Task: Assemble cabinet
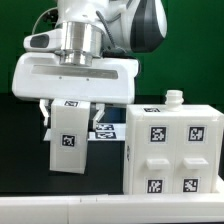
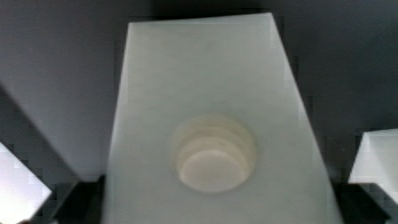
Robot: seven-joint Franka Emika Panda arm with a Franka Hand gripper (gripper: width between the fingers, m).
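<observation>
The cabinet (image 1: 170,150) is a large white box at the exterior view's right, with several black-and-white tags on its front and a small round peg (image 1: 174,97) on top. My gripper (image 1: 70,118) is to its left, above the table, shut on a narrow white panel (image 1: 68,142) that stands on the table with a tag facing the camera. The panel is apart from the cabinet. In the wrist view the panel (image 2: 205,90) fills the middle and carries a round knob (image 2: 214,155). An edge of the cabinet (image 2: 377,165) shows beside it.
The marker board (image 1: 108,131) lies on the dark table behind the held panel, partly hidden by it. A white edge (image 2: 18,185) shows in a corner of the wrist view; I cannot tell what it is.
</observation>
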